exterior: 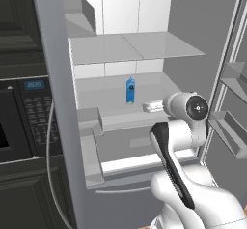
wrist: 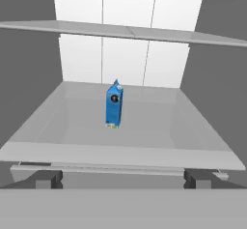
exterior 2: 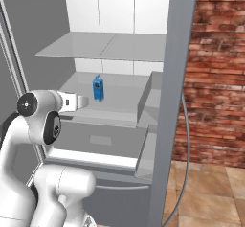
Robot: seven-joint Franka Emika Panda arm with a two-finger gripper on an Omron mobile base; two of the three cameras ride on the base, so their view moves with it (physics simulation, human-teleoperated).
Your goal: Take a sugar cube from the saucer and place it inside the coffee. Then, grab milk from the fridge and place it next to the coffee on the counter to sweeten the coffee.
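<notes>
Facing the open fridge (exterior: pixel 58 102), my tool (wrist: pixel 123 177) spread wide and empty; the milk (wrist: pixel 114 104) stands upright mid-shelf, well back from the front edge. Judging it light, stiff, slightly slick: pinch the flat sides at mid-height.

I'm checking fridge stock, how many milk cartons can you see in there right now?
1. The milk stands upright, alone, mid-shelf on the fridge middle shelf, ahead of the open gripper. Drawers and door bins could hide more.
</notes>
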